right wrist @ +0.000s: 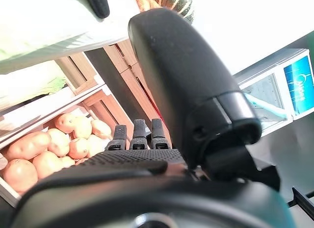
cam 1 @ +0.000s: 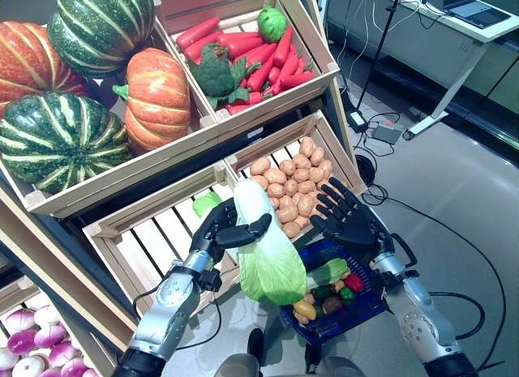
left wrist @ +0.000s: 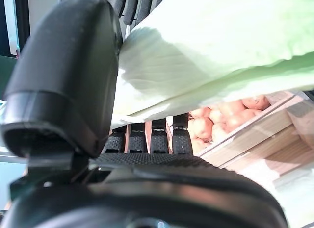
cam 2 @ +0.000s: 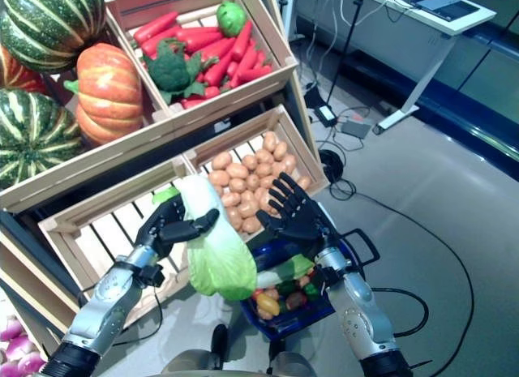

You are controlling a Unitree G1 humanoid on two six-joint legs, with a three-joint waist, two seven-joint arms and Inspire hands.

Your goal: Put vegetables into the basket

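A long pale green cabbage hangs leaf end down in front of the lower crates, its tip over the near left rim of the blue basket. My left hand is shut on its white stalk, thumb across the front; in the left wrist view the cabbage fills the space past the thumb. My right hand is open with fingers spread, above the basket's far rim, beside the cabbage. The basket holds a leafy green and small red, green and yellow vegetables.
A slatted crate of potatoes sits right behind both hands. Left of it is a crate with another cabbage. Above are pumpkins and a crate of red carrots and broccoli. Onions lie lower left. Cables and a desk leg stand at right.
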